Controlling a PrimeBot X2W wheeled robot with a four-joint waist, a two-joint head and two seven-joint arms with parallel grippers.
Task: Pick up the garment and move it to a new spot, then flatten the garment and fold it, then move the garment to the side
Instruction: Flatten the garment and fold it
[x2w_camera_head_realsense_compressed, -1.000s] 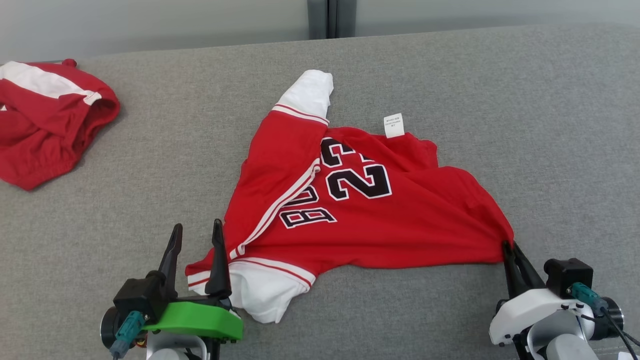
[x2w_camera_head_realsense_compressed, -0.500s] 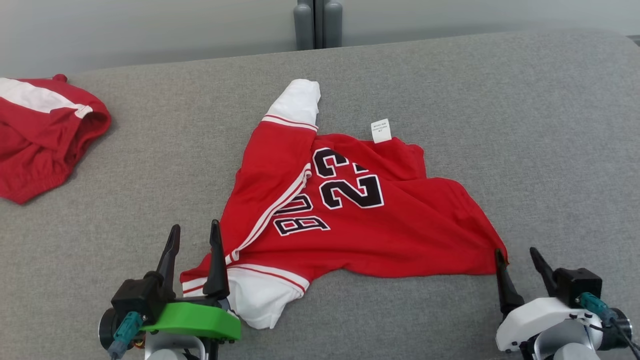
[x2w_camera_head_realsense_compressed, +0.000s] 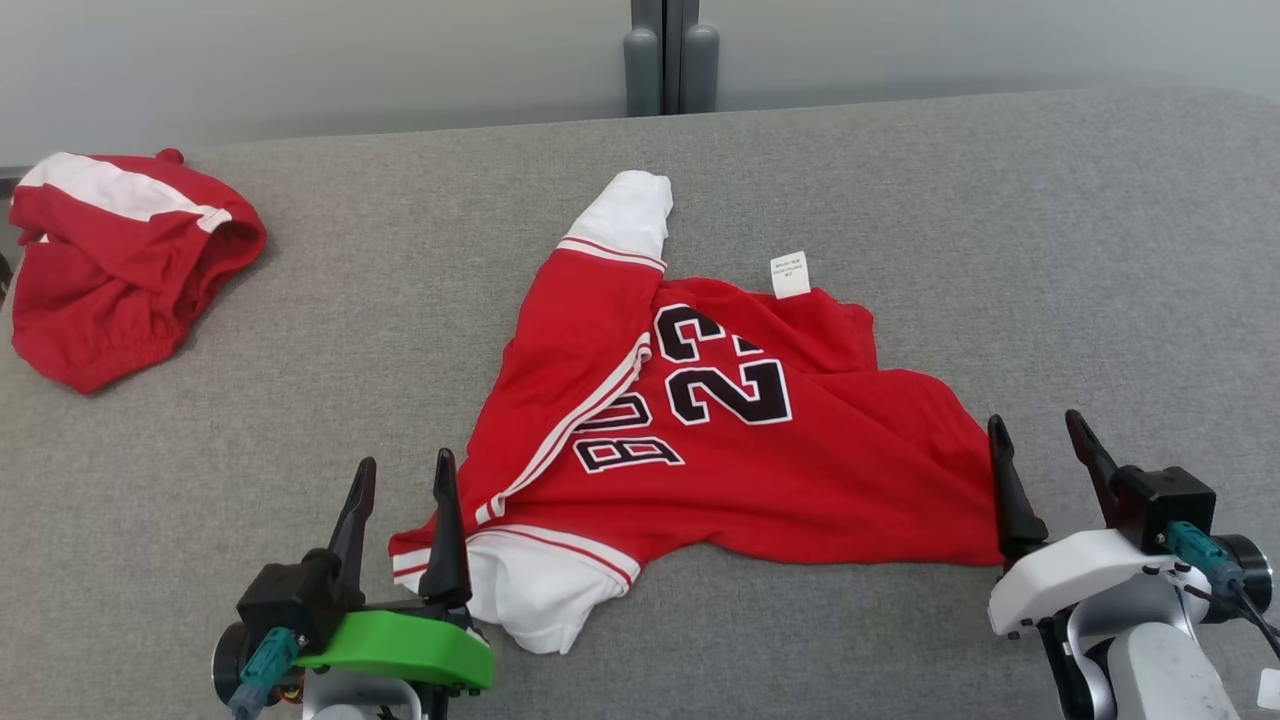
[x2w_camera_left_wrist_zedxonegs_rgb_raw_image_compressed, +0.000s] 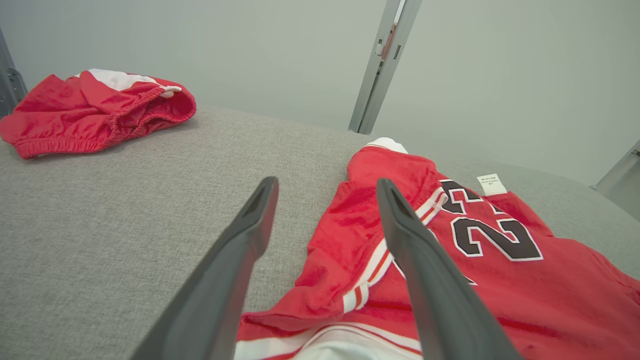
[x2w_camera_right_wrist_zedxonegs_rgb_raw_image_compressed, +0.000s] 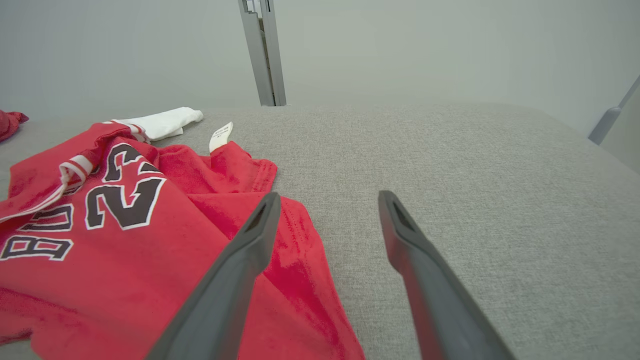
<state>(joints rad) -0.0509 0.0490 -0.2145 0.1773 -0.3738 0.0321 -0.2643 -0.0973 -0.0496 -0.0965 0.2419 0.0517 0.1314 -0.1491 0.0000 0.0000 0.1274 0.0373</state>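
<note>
at the middle of the grey-covered desk (x2w_camera_head_realsense_compressed: 1000, 200) lies the garment (x2w_camera_head_realsense_compressed: 720, 440), a red jersey with white sleeve ends. it is spread out but rumpled, one sleeve pointing to 12 o'clock and another bunched at its 7 o'clock corner.

what has just changed: the right tool (x2w_camera_head_realsense_compressed: 1035, 420), pinched shut on the jersey's 4 o'clock corner a second ago, has let go. its fingers now stand wide apart and empty, the nearer one just beside the cloth's edge, and the corner rests on the desk. the left tool (x2w_camera_head_realsense_compressed: 404, 460) is likewise wide open and holds nothing, with one finger over the 7 o'clock sleeve and the other over bare desk. the head camera has shifted too, so the slide of the whole scene is not the garment moving.

i judge the move to a new spot done and the flattening in hand. the body is creased and a flap lies across the lettering, so more pulling out looks needed before any fold.

writing: a black, white-edged "23" (x2w_camera_head_realsense_compressed: 730, 375), and beside it letters that read "bu", the rest tucked under. a white label (x2w_camera_head_realsense_compressed: 790, 275) sticks out at the 12 o'clock edge, its print too small to read. a second red garment (x2w_camera_head_realsense_compressed: 120, 260) sits well apart at 10 o'clock.
</note>
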